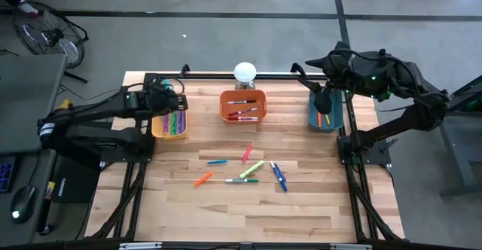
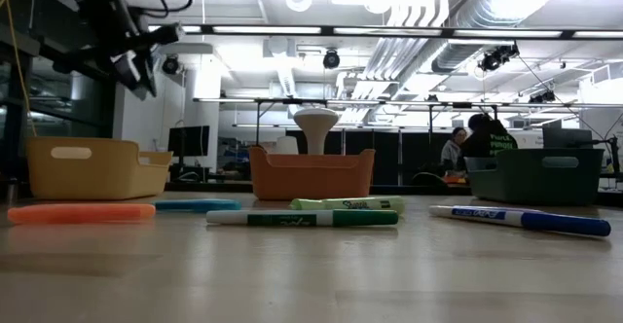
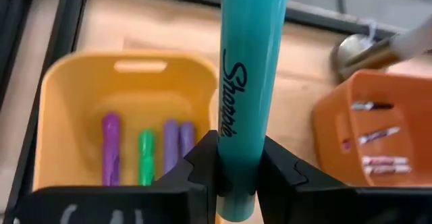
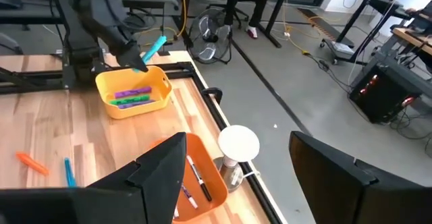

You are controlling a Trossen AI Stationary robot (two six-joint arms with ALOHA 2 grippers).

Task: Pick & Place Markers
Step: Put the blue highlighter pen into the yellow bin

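Left hand carried a teal marker above the yellow bin; right hand idled wide, holding nothing.

Left hand [image 3: 236, 173] was clamped on the teal marker [image 3: 248, 69] near its lower end, over the yellow bin [image 3: 74, 82] where purple and green ones already lay. Right hand [image 1: 325, 92] hung over the far bin, well away from the yellow bin. Loose markers [image 1: 245, 171] lay on the table [image 1: 301, 212], toward its middle from the yellow bin. Judged light, rigid, smooth plastic barrels, likely slippery and prone to roll; best pinched mid-barrel, across the width.
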